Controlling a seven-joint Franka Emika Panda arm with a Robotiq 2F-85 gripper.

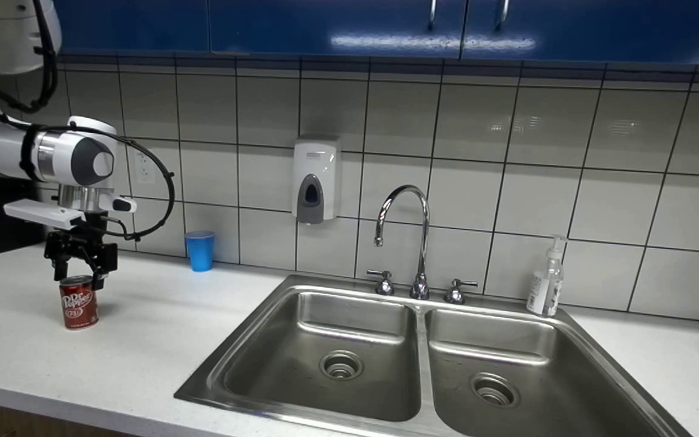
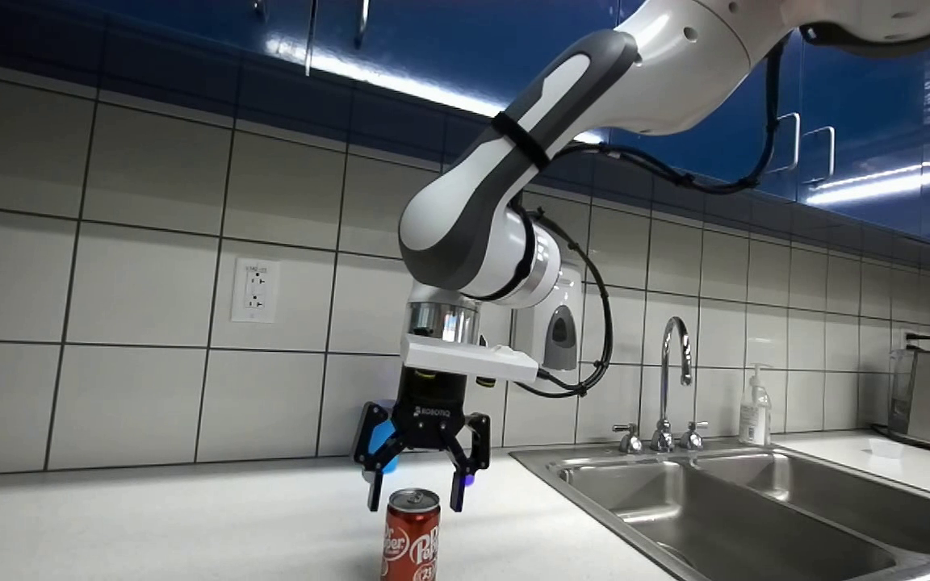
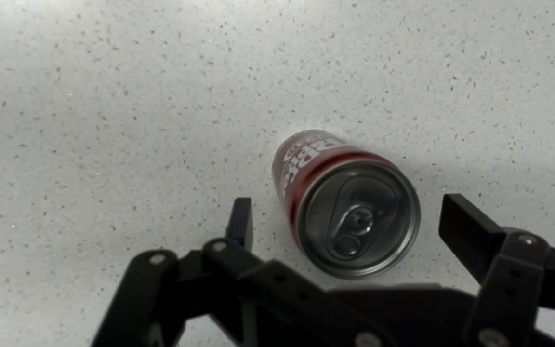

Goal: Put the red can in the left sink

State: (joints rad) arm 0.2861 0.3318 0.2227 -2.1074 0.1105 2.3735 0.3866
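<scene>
The red can (image 1: 79, 308) stands upright on the white counter, left of the double sink. It shows in both exterior views (image 2: 410, 542), its lower end cut off by the frame in one of these. My gripper (image 2: 415, 507) is open and points down at the can's top. In the wrist view, the can (image 3: 354, 217) with its silvery top lies between the spread fingers (image 3: 346, 205), with a gap on each side. The fingertips are about level with the can's rim or slightly above. The left sink (image 1: 283, 370) is the basin nearer the can, also visible at the right (image 2: 723, 524).
A blue cup (image 1: 200, 252) stands by the tiled wall behind the gripper. The right basin (image 1: 531, 376) adjoins the left sink. A tall faucet (image 1: 423, 243) rises behind both basins. A soap bottle (image 1: 547, 282) stands at the back right. A wall dispenser (image 1: 317, 182) hangs above.
</scene>
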